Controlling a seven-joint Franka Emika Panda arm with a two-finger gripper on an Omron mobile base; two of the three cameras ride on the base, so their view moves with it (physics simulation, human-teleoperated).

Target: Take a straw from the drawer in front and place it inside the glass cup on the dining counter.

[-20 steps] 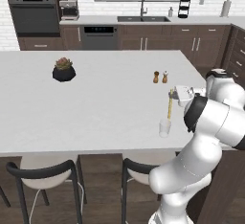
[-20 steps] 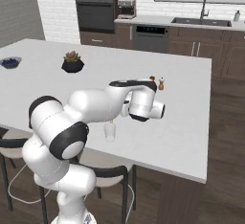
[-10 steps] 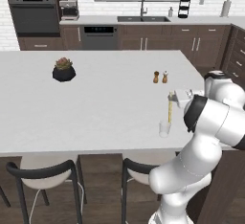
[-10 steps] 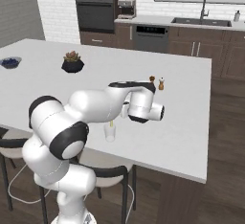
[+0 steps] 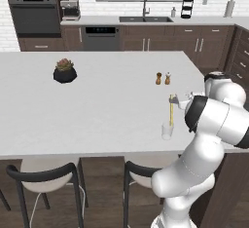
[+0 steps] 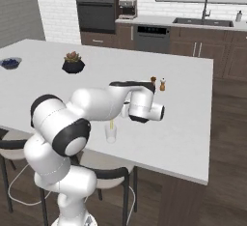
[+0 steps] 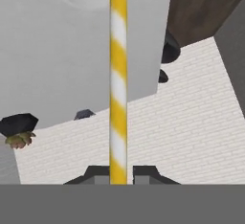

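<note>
The claw (image 7: pixel 118 173) is clamped tight on the thin yellow-and-white striped straw (image 7: pixel 118 74), its two dark finger tips (image 7: pixel 98 173) pressing the stick from either side in the hand view. From the left base view the straw (image 5: pixel 171 110) stands upright over the small clear glass tumbler (image 5: pixel 167 131), its lower end down at the cup's mouth; whether the tip is already inside, hard to call. The tumbler sits near the front edge of the wide white island surface (image 5: pixel 97 105), towards its right side. From the right base view the same cup (image 6: pixel 111 133) stands just beneath the white arm's wrist, a short bit of straw (image 6: pixel 112 123) showing above its rim.

Farther back on the surface, two small brown shakers (image 5: pixel 163 78) stand side by side, well apart from the cup. Far off to the left sits a potted plant in a black bowl (image 5: pixel 64 71). On the near side, dark-framed stools (image 5: pixel 41 176) tuck under the edge. A small dark blue dish (image 6: pixel 10 63) rests at the far left corner in the right base view.
</note>
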